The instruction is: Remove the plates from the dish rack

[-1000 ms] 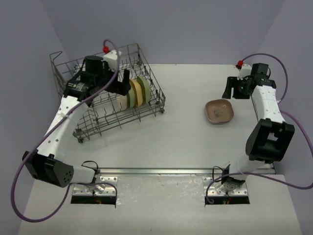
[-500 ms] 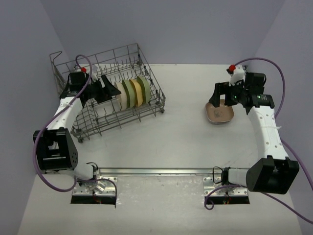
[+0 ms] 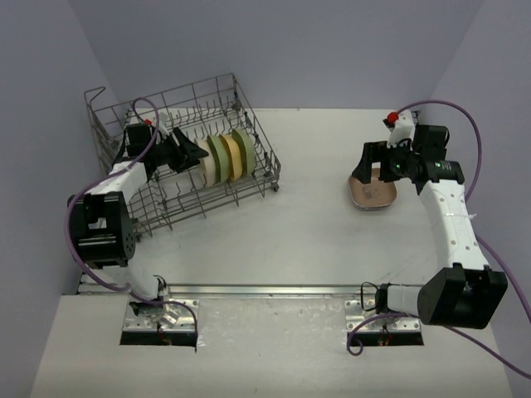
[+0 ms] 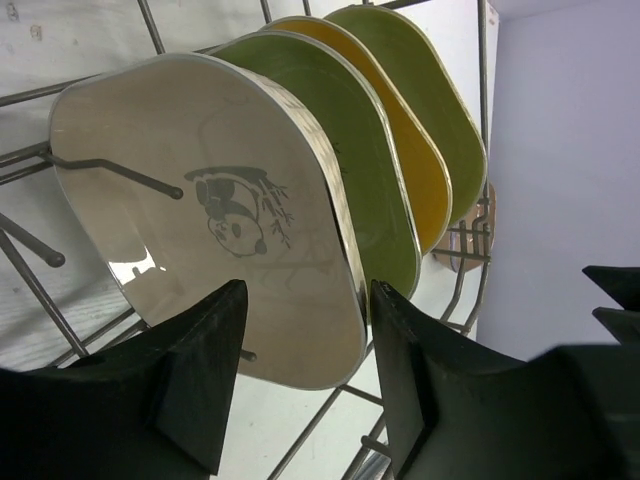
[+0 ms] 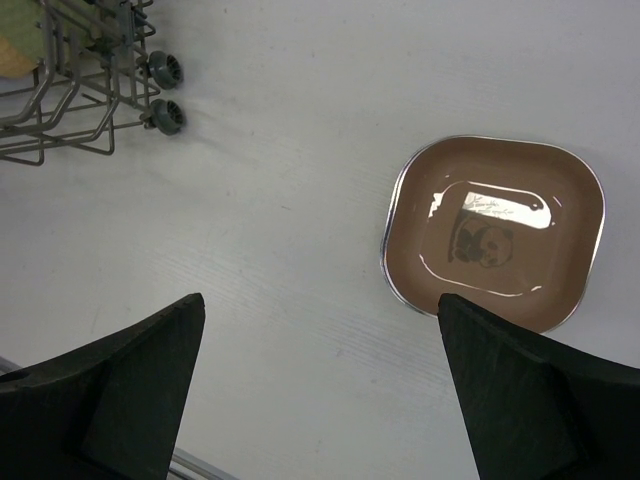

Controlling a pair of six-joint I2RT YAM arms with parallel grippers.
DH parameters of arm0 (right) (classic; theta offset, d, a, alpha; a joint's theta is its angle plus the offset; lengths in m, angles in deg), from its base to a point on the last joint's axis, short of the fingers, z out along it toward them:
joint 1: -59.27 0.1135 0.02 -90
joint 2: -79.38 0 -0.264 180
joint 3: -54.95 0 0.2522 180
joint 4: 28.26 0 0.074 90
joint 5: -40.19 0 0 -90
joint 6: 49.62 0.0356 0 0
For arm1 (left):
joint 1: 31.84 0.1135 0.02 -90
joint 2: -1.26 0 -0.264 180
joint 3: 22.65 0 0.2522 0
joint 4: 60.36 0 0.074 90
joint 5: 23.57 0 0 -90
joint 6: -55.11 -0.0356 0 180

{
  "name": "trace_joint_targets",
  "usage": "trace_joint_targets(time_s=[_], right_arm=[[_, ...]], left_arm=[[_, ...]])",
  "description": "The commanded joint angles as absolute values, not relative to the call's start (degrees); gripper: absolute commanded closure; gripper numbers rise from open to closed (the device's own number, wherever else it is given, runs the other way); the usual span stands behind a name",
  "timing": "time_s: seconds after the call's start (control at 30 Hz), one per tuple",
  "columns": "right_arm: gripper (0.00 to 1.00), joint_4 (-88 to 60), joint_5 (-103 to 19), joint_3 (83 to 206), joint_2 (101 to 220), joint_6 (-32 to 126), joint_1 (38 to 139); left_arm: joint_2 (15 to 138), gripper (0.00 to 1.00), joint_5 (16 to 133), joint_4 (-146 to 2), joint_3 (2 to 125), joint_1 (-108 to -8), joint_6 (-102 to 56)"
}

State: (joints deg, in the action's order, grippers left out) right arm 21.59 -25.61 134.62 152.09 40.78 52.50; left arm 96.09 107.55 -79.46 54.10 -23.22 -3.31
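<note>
The grey wire dish rack stands at the far left. Several plates stand upright in it in a row: cream, green, yellow, olive. My left gripper is open inside the rack, right beside the cream plate. In the left wrist view the gripper straddles the lower edge of the cream panda plate without gripping it. A brown plate lies flat on the table at the right. My right gripper hovers open and empty over its left edge; the plate also shows in the right wrist view.
The rack's upright tines and wires surround the left fingers. The rack's wheeled corner shows in the right wrist view. A metal rail runs along the near edge of the white table. Purple walls close in on both sides.
The left arm has moved down and turned and its open gripper has closed in on the cream plate. The right gripper has moved left to over the brown plate.
</note>
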Motion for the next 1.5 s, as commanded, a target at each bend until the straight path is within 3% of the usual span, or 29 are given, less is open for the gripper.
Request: trace_joint_targets(time_s=[0.0, 0.13, 0.33, 0.93, 1.0, 1.03, 1.17, 1.27, 1.33, 1.47], right_arm=[[0.01, 20.6, -24.5, 134.2, 152.4, 42.4, 52.2], [0.01, 20.7, -24.3, 134.5, 152.6, 42.8, 52.2], [0.01, 21.3, -24.1, 134.6, 152.1, 42.8, 52.2], [0.01, 22.3, -22.6, 137.2, 151.4, 44.5, 52.2], [0.01, 22.8, -22.5, 138.0, 151.4, 44.5, 52.2], [0.01, 22.8, -22.5, 138.6, 151.3, 44.4, 52.2], [0.01, 24.3, -22.1, 140.6, 150.8, 44.4, 52.2], [0.01, 25.9, -21.0, 142.8, 151.1, 44.3, 52.2], [0.01, 27.8, -19.8, 144.1, 151.0, 44.4, 52.2], [0.01, 30.8, -16.6, 146.7, 151.0, 45.5, 52.3]], left_arm=[[98.1, 0.55, 110.5, -75.1, 57.4, -22.6, -1.3], [99.4, 0.65, 112.0, -75.1, 58.4, -22.6, -1.4], [98.8, 0.99, 119.6, -69.0, 57.7, -22.6, 2.0], [88.8, 1.0, 136.1, -41.4, 55.4, -21.8, 24.7], [87.3, 1.0, 137.8, -50.5, 59.4, -23.0, 15.0], [86.5, 1.0, 136.6, -66.6, 64.9, -24.6, 0.1], [85.6, 1.0, 126.4, -105.0, 80.1, -32.8, -37.9], [83.6, 1.0, 111.9, -117.8, 84.3, -43.2, -55.6], [81.3, 1.0, 102.9, -119.8, 83.0, -49.6, -61.4], [75.7, 1.0, 76.7, -120.8, 74.9, -71.8, -73.4]])
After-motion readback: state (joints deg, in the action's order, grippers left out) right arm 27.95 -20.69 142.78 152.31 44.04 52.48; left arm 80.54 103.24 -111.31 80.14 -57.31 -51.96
